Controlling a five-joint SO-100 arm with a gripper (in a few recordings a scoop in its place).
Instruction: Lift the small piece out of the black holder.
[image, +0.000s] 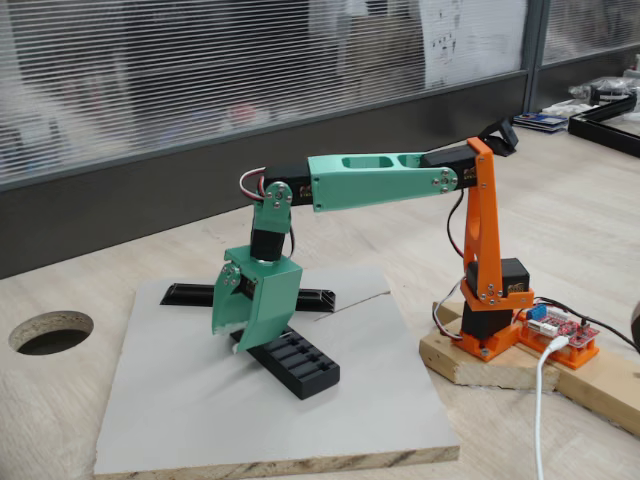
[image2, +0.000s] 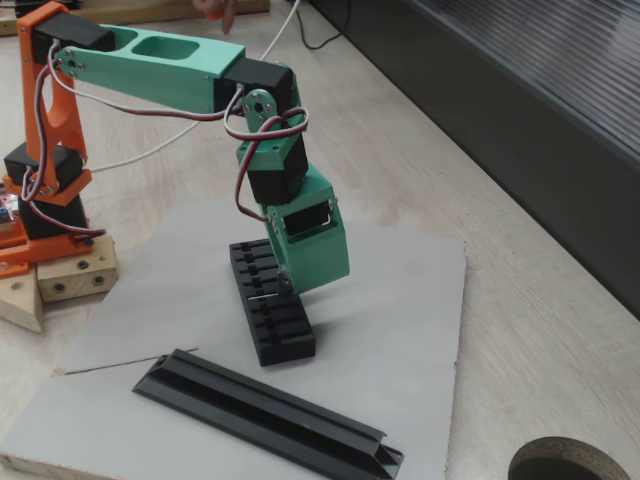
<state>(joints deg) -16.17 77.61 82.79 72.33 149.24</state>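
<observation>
In a fixed view, starting at the left, you have a round hole cut in the wooden table. Next comes the grey board lying flat on the table. On it, toward the back, the long black rail strip lies partly hidden behind the gripper.

The green gripper hangs down over the far-left end of the black holder, its tips at the holder's top. A whitish sliver shows right at the fingertips there; you cannot confirm from this angle that it is the small piece. The jaws are partly open.

Right of that, the green forearm runs level to the orange upright, which stands on a wooden block beside a red circuit board with a white cable.

In the other fixed view, the order reverses: orange base at left, gripper in the middle, directly over the holder. The small piece shows as a thin pale line across the holder's slotted top, just beside the fingertips, still seated in the holder. The rail strip lies in front, well apart from the holder.
</observation>
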